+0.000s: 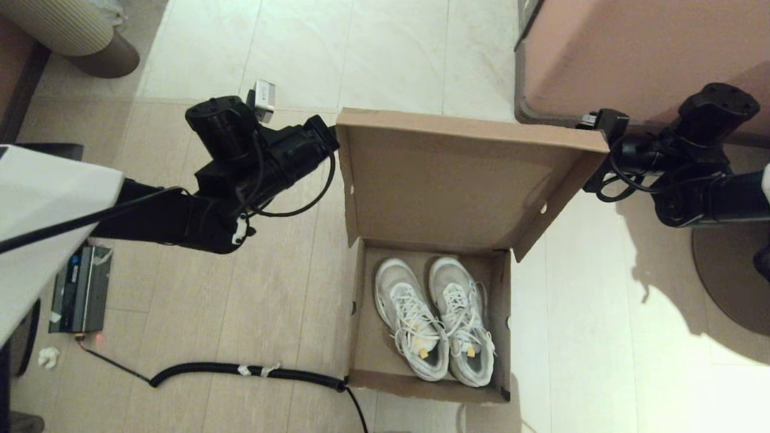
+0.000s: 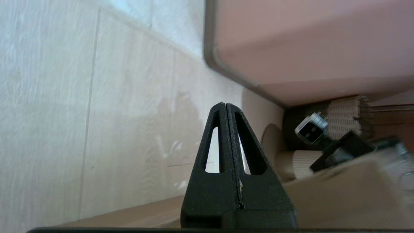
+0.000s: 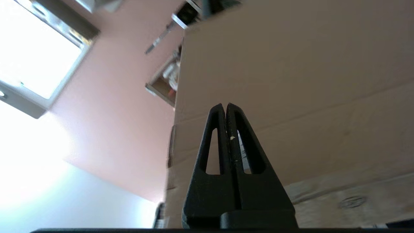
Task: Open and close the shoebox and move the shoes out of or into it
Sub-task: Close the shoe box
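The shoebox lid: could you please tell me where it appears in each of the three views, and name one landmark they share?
Head view: the shoebox lid stands open at centre, above the shoes, between the left gripper and right gripper.
Left wrist view: blurred brown cardboard at lower right, beside the shut fingers.
Right wrist view: fills the right and upper part.
Shared landmark: the pinkish cabinet, in the head and left wrist views only.
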